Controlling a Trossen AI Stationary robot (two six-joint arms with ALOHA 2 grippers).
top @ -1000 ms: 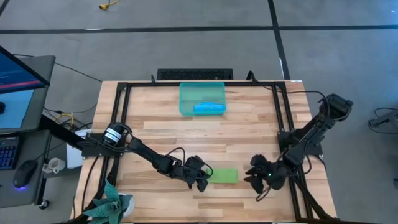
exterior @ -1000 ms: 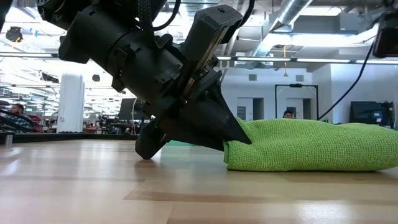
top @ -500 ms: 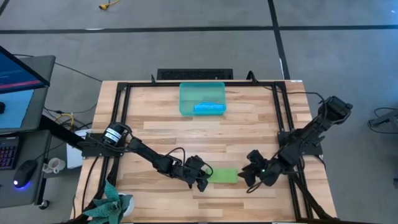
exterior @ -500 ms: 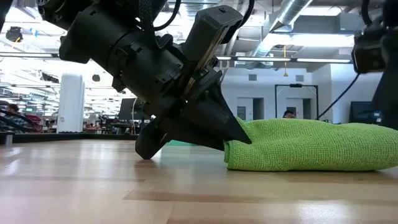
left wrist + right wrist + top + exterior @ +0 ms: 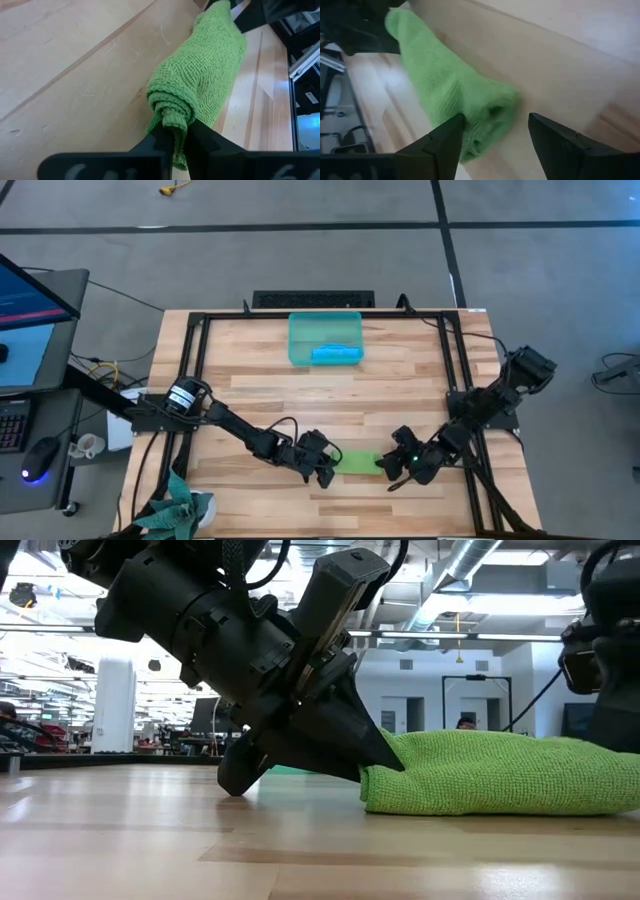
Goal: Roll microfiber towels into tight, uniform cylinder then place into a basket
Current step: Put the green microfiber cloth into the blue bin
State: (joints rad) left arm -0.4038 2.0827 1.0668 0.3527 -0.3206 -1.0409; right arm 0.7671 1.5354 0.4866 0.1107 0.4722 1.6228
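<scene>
Nubby lime green microfiber towel (image 5: 205, 85), smooth pale wood table (image 5: 400, 380), translucent teal plastic basket (image 5: 300, 340), matt black fingers (image 5: 560, 145)

Grey floor (image 5: 300, 250) crossed by dark lines fills the frame's top. A monitor (image 5: 30, 290) glows at the left edge. Behind the wooden surface (image 5: 150, 840), exposed ceiling ducts (image 5: 470, 560) hang upper right.

Towel (image 5: 357, 461) between both grippers

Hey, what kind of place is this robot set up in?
Probably a robotics lab in an open-plan office or industrial hall. The wooden table stands on a grey taped floor beside a computer workstation, and the low view shows exposed ceiling ducts and rows of desks behind.
</scene>
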